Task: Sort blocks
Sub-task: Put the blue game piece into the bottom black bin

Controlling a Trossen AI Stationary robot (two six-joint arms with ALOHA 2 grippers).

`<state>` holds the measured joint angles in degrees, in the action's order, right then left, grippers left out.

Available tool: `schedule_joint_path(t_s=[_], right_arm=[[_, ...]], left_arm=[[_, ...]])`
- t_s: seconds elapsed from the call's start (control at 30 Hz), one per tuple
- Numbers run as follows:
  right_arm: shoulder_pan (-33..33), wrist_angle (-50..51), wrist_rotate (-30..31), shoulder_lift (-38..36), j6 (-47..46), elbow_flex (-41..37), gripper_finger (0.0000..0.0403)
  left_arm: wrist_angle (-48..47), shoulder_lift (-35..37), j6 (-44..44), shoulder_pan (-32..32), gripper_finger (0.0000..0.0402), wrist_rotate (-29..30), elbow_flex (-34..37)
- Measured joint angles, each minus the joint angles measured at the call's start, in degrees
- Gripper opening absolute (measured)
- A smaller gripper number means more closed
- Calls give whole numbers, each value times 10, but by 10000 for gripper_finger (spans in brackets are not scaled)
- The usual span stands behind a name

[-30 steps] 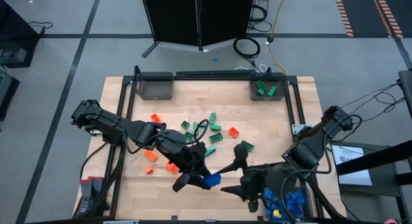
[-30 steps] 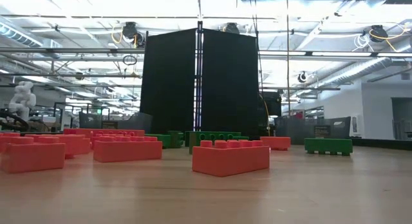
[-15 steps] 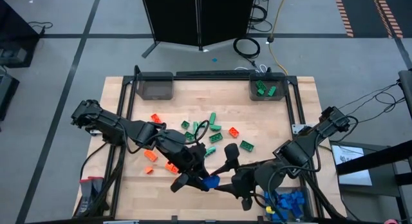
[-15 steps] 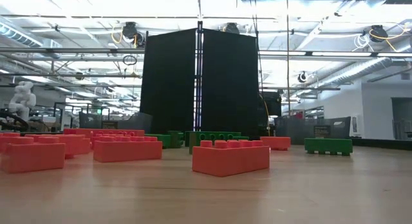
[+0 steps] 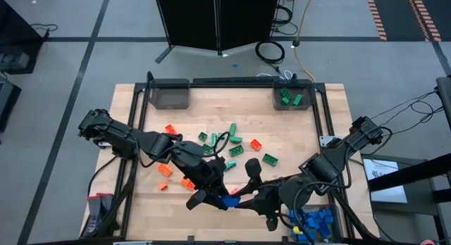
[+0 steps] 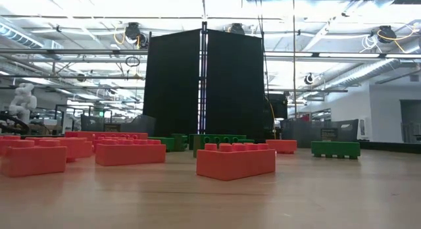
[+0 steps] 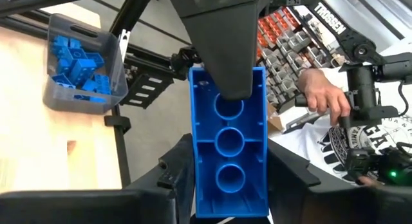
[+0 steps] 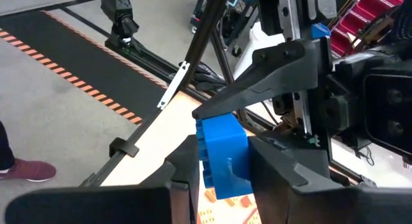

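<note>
A: Low centre of the high view: the left hand (image 5: 213, 196) is clamped on a blue block (image 7: 228, 143), and the right hand (image 5: 242, 194) is closing onto its other end.

B: Left should release only once right grips firmly; the blue bin (image 5: 316, 225) waits lower right.

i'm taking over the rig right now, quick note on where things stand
Left claw: shut on the blue block, held above the table's front middle.
Right claw: closing on the same block's other end; a hand-over is under way.
Done: blue blocks fill the front right bin, a few green blocks sit in the back right bin.
Left: finish the hand-over, then clear the green and orange blocks scattered mid-table. Back left bin looks empty.
</note>
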<state>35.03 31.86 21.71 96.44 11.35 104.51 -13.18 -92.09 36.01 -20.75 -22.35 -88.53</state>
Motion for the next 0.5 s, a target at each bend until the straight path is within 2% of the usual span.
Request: schedule_joint_path(t_s=[0.17, 0.33, 0.5], right_arm=[[-1, 0, 5, 0, -12, 0, 83], [-1, -1, 3, 0, -25, 0, 82], [0, 6, 3, 0, -34, 0, 81]], left_arm=[[0, 0, -10, 0, 179, -3, 0], [2, 0, -12, -3, 224, -46, 0], [-21, 0, -10, -8, 242, -70, -1]])
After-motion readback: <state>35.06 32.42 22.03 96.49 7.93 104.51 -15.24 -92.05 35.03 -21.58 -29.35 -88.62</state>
